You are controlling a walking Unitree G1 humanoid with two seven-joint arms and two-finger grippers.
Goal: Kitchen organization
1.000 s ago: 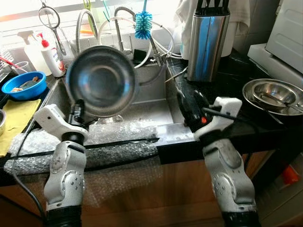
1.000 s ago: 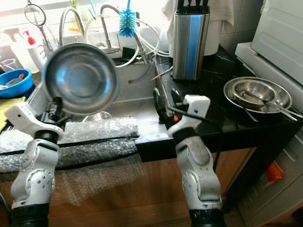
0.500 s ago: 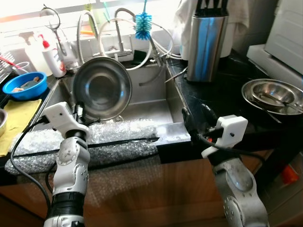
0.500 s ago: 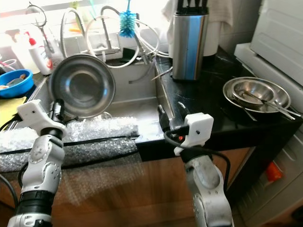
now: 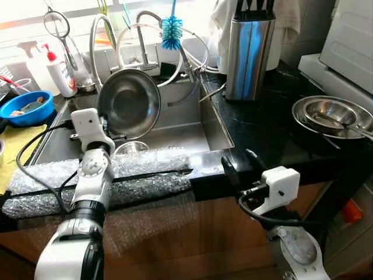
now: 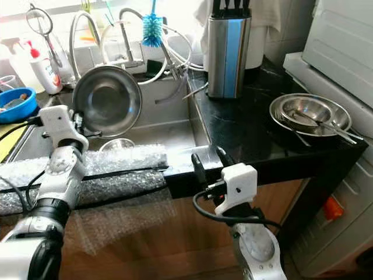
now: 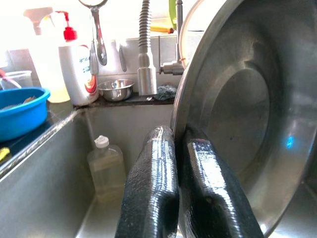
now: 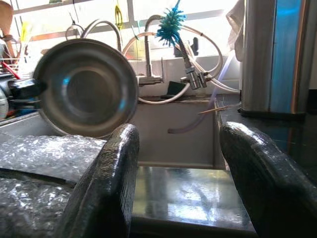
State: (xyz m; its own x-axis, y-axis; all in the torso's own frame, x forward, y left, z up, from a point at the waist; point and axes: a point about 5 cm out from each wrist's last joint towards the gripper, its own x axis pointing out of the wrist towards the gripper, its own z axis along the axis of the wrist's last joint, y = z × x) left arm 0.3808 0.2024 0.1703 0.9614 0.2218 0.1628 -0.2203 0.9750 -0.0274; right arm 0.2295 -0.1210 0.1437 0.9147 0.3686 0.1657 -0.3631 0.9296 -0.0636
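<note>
Steel gleams over the sink [image 5: 186, 131], where we hold a round metal bowl [image 5: 129, 102] up on its edge with our left hand [image 5: 102, 129]. That hand is clenched on the bowl's rim, and in the left wrist view its two black fingers [image 7: 151, 191] press together with the rim pinched between them. The bowl hangs tilted above the basin, its hollow facing us, with the tap [image 5: 140, 35] and a blue brush [image 5: 172, 30] beyond it at the far side. Under the bowl we see a small round dish [image 5: 131, 147] lying in the basin. A strip of bubble wrap [image 5: 140, 172] covers the sink's near edge. Our right hand [image 5: 238, 169] rests at the near edge of the black desk [image 5: 262, 119], to the right of the sink, released, its fingers spread and grasping nothing. Farther right on the desk stands a stack of metal bowls [image 5: 333, 116], and a knife block [image 5: 249, 49] stands at the far side.
</note>
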